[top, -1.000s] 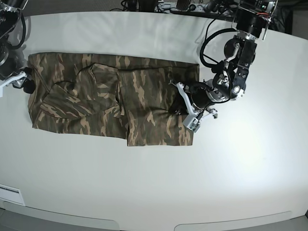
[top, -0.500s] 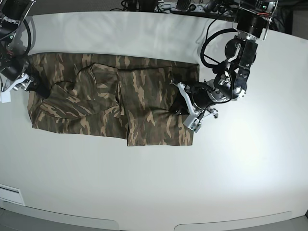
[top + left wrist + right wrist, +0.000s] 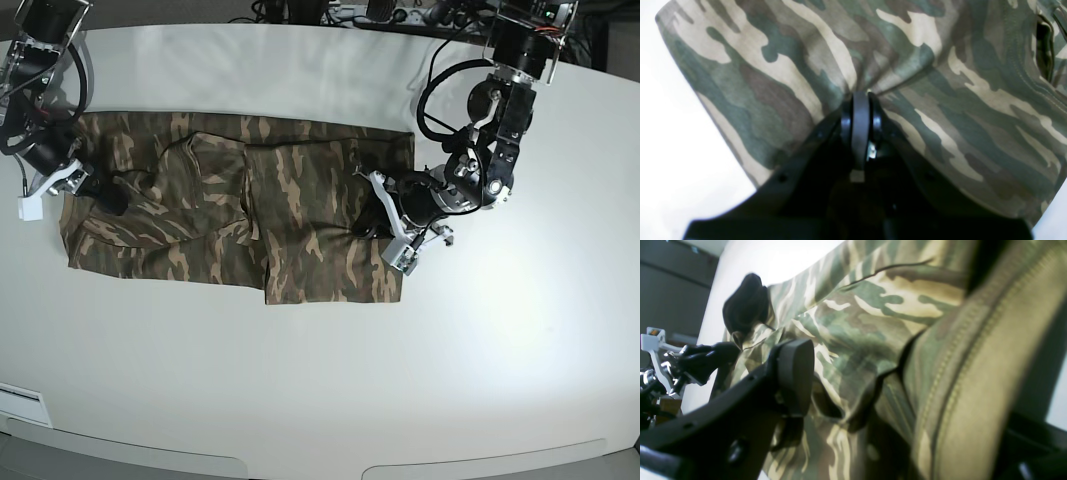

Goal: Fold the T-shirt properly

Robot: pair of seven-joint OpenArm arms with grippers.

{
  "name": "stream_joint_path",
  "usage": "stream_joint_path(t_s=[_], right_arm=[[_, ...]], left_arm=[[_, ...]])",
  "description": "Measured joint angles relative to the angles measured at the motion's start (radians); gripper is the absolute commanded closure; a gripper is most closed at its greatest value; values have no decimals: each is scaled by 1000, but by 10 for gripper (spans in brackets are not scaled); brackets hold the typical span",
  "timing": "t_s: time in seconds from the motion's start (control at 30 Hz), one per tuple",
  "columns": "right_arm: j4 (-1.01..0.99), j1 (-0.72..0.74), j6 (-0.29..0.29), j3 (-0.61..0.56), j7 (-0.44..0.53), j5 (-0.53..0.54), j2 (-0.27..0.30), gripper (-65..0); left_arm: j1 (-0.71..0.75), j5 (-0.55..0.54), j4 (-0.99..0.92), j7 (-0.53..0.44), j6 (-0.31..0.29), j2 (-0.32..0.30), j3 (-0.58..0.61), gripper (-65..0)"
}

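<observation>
White tabletop (image 3: 330,380) fills the base view, with the T-shirt (image 3: 240,215) lying flat across its upper-left part, partly folded — a wide camouflage band with a lower flap sticking out toward the table's near edge. Cables and dark gear sit along the far edge, too small to tell apart.

Left gripper (image 3: 372,213) sits at the shirt's right end in the base view, low over the cloth. Only the left wrist view shows the grip: its jaws are pressed together on a pinch of fabric, creases fanning out from the fingertips (image 3: 860,100), with bare table showing at the frame's left and bottom-right corner.

Right gripper (image 3: 95,192) is at the shirt's opposite end, on the base view's left, over the cloth just inside its edge. Base view cannot show the jaw gap. Right wrist view does — jaws spread wide, one dark finger pad (image 3: 795,373) hovering beside rumpled fabric, the other finger out of focus behind a raised stitched hem (image 3: 973,373) that runs close past the lens. Cloth lies between the fingers; nothing is clamped. Whether the pad touches the cloth cannot be told.
</observation>
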Motion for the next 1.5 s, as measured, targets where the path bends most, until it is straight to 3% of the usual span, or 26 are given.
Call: stream_joint_path(t_s=[0.07,0.2,0.53,0.7,0.93,1.03,1.1,1.2,1.3,1.5], right_arm=[[0,-1,-3,-25,19,-4,-1,-286],[0,2,0,-38,3,-51,0,-8],[17,12,-5,-39,-5,-76,1,0],[148,12,-17,-45,-6,-267,-3,0],[429,-2,-190,-45,-16,-552,83,0],[553,5,-288,-45,42,-700,91,0],[607,4,-336,-45,55,-736,89,0],[665,0,-378,-45,29,-711,86,0],[721,-1,-382,-44,-18,-590,80,0],[771,-1,-198,-45,-132,-182,-2,0]], left_arm=[[0,0,0,0,0,0,0,0],[0,0,6,5,0,0,0,0],[16,44,229,227,22,-11,-31,0],[3,38,332,228,20,-27,-125,0],[66,17,330,236,23,-42,-267,0],[98,-36,330,235,23,-63,-309,0],[112,-54,329,236,24,-67,-321,0],[125,-82,329,222,-3,-64,-319,0],[136,-108,329,218,-42,-61,-315,0],[135,-142,328,220,-45,-64,-316,0]])
